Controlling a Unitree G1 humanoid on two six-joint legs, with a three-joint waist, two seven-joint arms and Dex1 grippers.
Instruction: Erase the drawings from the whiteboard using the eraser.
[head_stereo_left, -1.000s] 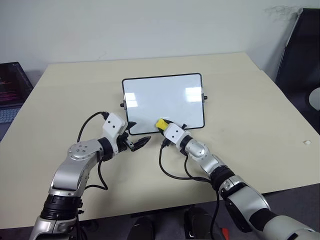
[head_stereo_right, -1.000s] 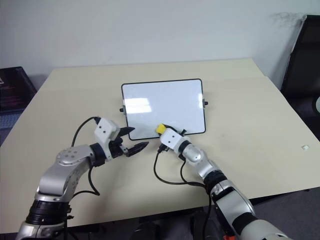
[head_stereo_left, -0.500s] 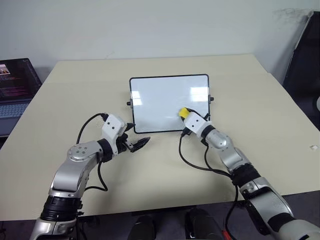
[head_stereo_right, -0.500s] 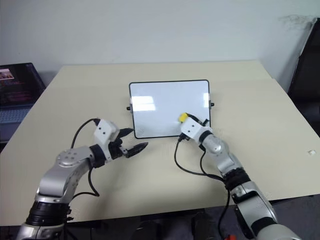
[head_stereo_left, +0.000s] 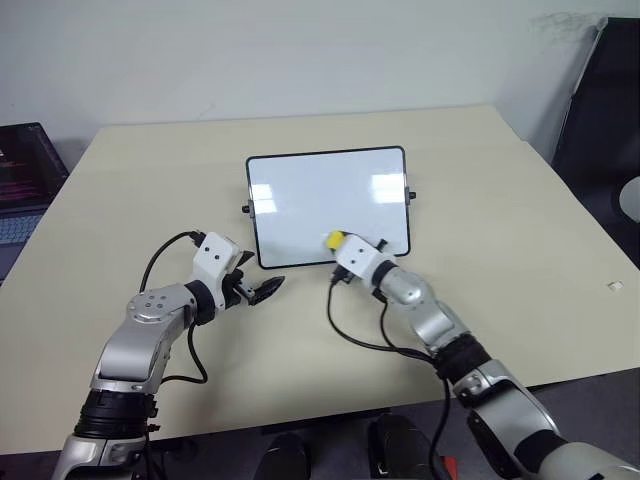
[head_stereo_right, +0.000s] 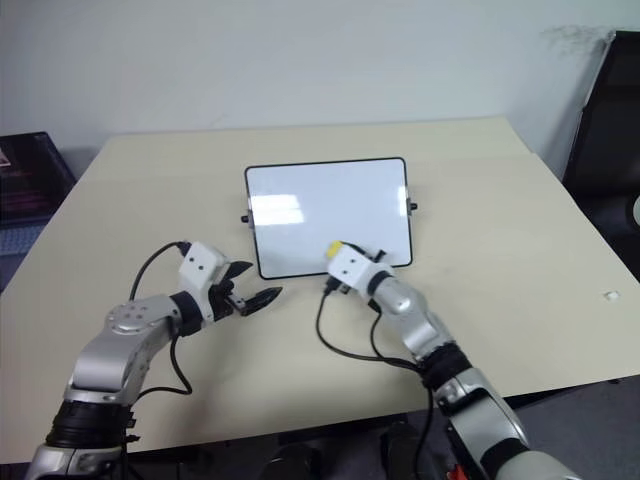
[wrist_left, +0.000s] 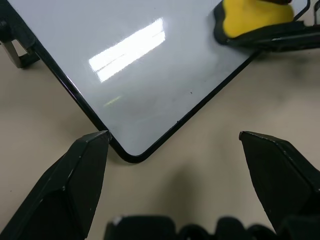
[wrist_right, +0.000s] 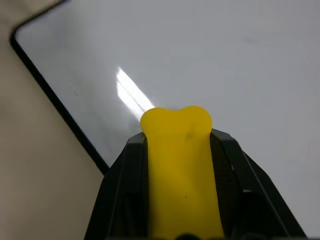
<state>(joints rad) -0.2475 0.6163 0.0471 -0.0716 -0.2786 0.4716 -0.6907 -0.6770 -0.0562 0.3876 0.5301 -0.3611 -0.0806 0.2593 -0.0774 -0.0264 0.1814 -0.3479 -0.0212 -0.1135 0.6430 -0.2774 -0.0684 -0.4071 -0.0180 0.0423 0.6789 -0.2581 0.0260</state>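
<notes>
We hold the eraser (wrist_right: 181, 175) clamped in the right gripper (head_stereo_left: 352, 253) at the whiteboard (head_stereo_left: 320, 195) near edge; left gripper (wrist_left: 172, 145) open, empty. Excess sideways pressure could shift the unbraced board.

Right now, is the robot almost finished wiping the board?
Nearly, it looks. The whiteboard shows no dark strokes in the head views. The right gripper, jaws shut on the yellow eraser, is at its near edge. The left gripper, jaws open, sits by the near left corner. Possibly only faint smudges remain.

One whiteboard (head_stereo_left: 327, 205), one eraser (head_stereo_left: 334, 240), one laptop (head_stereo_left: 18, 180), two hands.
</notes>
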